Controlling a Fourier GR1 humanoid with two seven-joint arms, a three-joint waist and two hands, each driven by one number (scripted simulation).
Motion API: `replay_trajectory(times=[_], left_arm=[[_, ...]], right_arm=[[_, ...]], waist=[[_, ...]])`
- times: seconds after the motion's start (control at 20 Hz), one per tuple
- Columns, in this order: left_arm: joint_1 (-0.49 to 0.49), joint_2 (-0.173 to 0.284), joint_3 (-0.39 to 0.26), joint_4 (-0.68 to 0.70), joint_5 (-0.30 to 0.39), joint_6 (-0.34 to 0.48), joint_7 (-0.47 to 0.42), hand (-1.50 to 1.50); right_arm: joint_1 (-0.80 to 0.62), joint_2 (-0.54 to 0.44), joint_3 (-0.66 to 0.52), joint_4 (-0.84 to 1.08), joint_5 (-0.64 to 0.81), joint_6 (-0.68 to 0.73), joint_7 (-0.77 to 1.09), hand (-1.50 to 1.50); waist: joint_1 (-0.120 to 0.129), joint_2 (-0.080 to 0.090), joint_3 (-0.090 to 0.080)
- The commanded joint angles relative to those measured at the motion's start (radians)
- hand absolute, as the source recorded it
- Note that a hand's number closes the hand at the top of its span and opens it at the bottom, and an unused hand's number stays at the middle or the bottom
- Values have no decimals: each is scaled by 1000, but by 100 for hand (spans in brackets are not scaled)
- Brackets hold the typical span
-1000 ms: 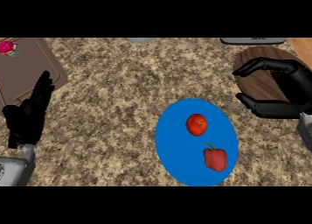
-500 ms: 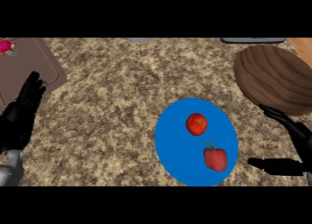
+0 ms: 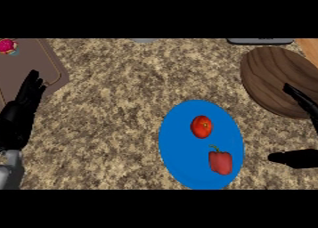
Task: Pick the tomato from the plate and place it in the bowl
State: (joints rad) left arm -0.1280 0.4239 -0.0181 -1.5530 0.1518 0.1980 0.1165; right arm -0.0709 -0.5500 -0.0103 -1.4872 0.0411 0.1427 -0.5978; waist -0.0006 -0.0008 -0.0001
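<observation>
A blue plate [image 3: 177,147] lies on the granite counter, right of the middle. On it sit a round red tomato [image 3: 201,126] and, nearer me, a red bell pepper [image 3: 220,161]. The wooden bowl [image 3: 276,75] stands at the far right, beyond the plate. My right hand [image 3: 307,133] shows at the right edge, open, with fingers spread wide between the bowl and the plate; it holds nothing. My left hand [image 3: 18,116] rests open at the left edge, fingers pointing up.
A brown cutting board [image 3: 26,62] lies at the far left with a small pink object [image 3: 5,45] on its corner. A grey object [image 3: 260,41] sits at the back edge right, another [image 3: 143,40] at the back middle.
My right hand has drawn back from over the bowl toward the right edge, uncovering the bowl, and has kept open. The left hand has shifted slightly. Tomato and pepper have not moved.
</observation>
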Motion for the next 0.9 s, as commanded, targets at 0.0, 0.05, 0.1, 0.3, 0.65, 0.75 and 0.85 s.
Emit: replay_trajectory(times=[0.0,0.05,0.1,0.3,0.65,0.75,0.85], left_arm=[[7,-20,37,69,-4,-43,-65,0],[18,-53,-1,26,-41,1,-44,0],[54,-29,12,0,-33,-12,-61,0],[7,-28,10,11,-29,-13,-31,0],[-9,-28,23,11,-37,-27,-2,0],[-34,-7,51,8,-6,-65,29,0],[-5,-89,-7,39,-80,-2,-37,0]], right_arm=[[-40,-35,-43,-93,-9,56,126,-150],[-92,-12,-7,-104,8,50,196,-150],[-110,-55,3,-117,21,73,247,-150],[-195,-123,115,-158,153,120,378,-150],[-325,-75,267,-55,279,235,483,-150],[-388,-38,282,-32,268,291,537,-150],[-372,-15,315,-35,306,304,530,-150]], waist=[[-2,0,-1],[2,0,0],[6,-1,-1],[18,1,-2],[18,2,0],[16,2,0],[8,2,0]])
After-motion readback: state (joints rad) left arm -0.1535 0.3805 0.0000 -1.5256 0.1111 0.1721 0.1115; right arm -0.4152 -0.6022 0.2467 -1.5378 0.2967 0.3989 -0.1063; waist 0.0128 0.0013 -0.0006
